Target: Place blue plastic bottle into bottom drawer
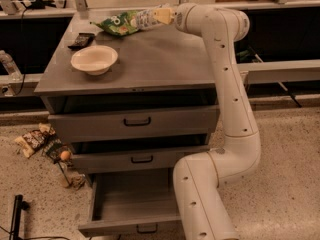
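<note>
My gripper (161, 16) is at the far edge of the tabletop (160, 59), with the arm stretched right across the grey cabinet to get there. The blue plastic bottle (145, 19) lies sideways at the gripper's tip, its far end against the green snack bag (116, 24). I come at it side-on and low. I judge that suits a bottle lying flat, because its length lines up with my wrist and the bag stays beyond it, out of the grasp. Whether my gripper is spread around the bottle or already pinching it, I cannot tell. The two meet too closely in this view.

A cream bowl (94, 60) stands nearer the front left, well apart from the bottle, with a small dark object (80, 40) behind it. Neither is on the line I would use to draw back.

The bottom drawer (131, 199) is pulled out below, with bare grey floor showing inside, so the destination looks ready. The top drawer (135, 121) and the middle drawer (140, 158) are pushed in and leave the way down open. My own lower arm stands just to the right of the open drawer. I therefore expect the descent to need a swing forward and left, clear of the tabletop's front edge.
</note>
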You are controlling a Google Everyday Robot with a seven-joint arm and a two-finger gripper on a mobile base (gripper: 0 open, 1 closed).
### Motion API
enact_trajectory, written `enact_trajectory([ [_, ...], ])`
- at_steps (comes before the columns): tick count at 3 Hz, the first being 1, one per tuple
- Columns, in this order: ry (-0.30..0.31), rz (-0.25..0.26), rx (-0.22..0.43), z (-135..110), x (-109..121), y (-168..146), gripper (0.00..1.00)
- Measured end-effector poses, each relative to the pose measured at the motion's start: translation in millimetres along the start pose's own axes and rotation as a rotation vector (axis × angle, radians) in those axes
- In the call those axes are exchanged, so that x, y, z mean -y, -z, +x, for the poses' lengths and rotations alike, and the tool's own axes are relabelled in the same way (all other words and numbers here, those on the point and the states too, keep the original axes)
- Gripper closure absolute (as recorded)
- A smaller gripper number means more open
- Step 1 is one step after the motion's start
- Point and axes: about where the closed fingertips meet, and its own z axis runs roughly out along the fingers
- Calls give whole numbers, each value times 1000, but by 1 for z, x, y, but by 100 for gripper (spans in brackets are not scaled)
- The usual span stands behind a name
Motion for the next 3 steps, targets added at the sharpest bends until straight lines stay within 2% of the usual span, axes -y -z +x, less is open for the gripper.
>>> enact_trajectory([
  [1, -25, -16, -25, 2, -3, -2, 36],
  [2, -38, -2, -45, 0, -2, 6, 12],
  [3, -28, 4, -58, -11, -1, 19, 0],
])
